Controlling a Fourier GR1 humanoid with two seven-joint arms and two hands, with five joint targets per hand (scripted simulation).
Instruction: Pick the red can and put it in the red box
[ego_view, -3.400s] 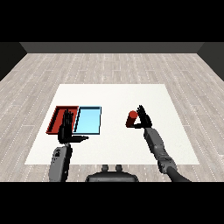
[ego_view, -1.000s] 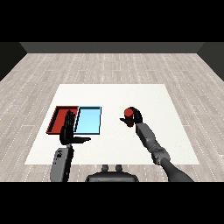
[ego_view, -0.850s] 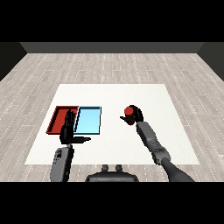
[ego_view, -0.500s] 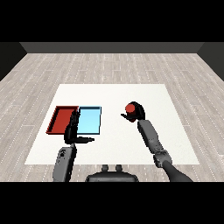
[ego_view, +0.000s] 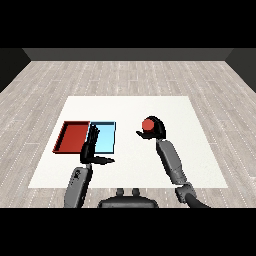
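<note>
Closest in, the left hand (ego_view: 90, 149) has its fingers straight and thumb stuck out, grasping nothing, sitting over the near edges of the two trays. Right behind it are the red tray (ego_view: 73, 136) on the left and the light blue tray (ego_view: 106, 137) touching it. Over to the right, the right hand (ego_view: 154, 131) is curled around the red can (ego_view: 148, 124), held up off the white table (ego_view: 130, 107).

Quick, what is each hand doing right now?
Left hand: open, fingers straight, holding nothing, over the near edge of the trays.
Right hand: curled round the red can, holding it.
</note>
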